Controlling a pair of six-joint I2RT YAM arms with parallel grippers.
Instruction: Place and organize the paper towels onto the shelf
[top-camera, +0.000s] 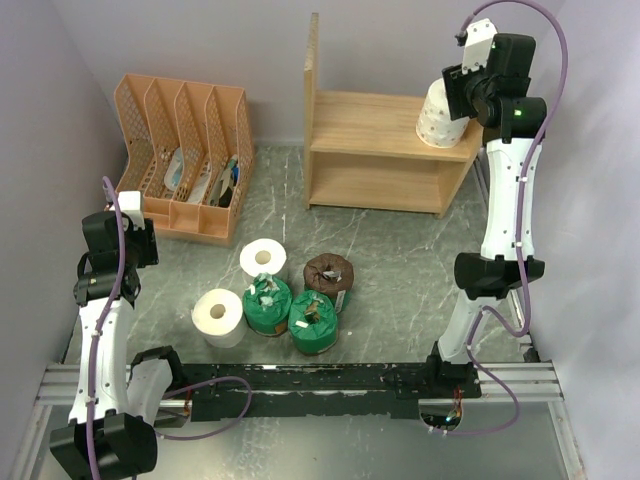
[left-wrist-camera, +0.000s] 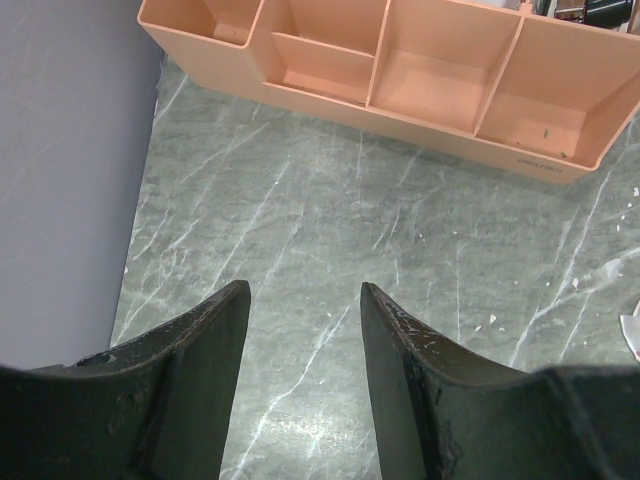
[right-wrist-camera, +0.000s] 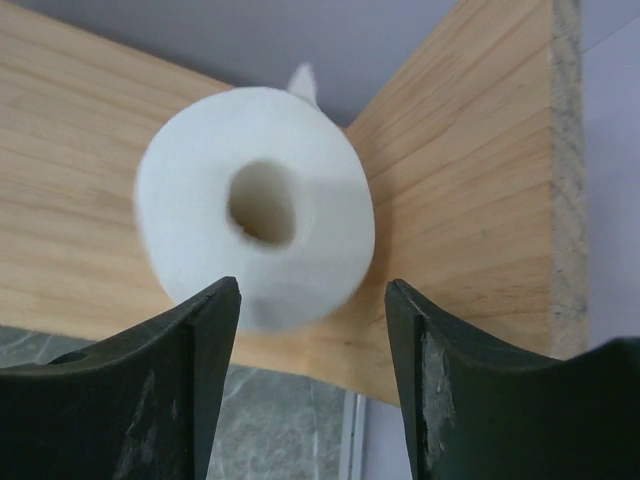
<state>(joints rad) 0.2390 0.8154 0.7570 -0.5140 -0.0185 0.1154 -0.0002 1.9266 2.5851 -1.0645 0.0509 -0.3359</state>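
The white roll (top-camera: 437, 118) on the shelf (top-camera: 370, 120), upper right, looks light and squashy, so pinch its sides gently; right gripper (right-wrist-camera: 312, 290) and left gripper (left-wrist-camera: 304, 295) gape empty.

Place: robot lab test cell
Walls: plain grey panels (top-camera: 200, 40) along the counter's far, left and right edges
Near edge: aluminium rail (top-camera: 520, 376) holding bolted arm bases (top-camera: 445, 390)

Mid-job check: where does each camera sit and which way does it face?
Top external: above and behind the bases, looking down on table, shelf, organizer; left arm, right arm show.
Left wrist: on left arm, facing down at table and organizer; open left tool shows.
Right wrist: on right arm, facing white roll at the shelf; open right tool shows.
Shared: top and right wrist both see that roll.
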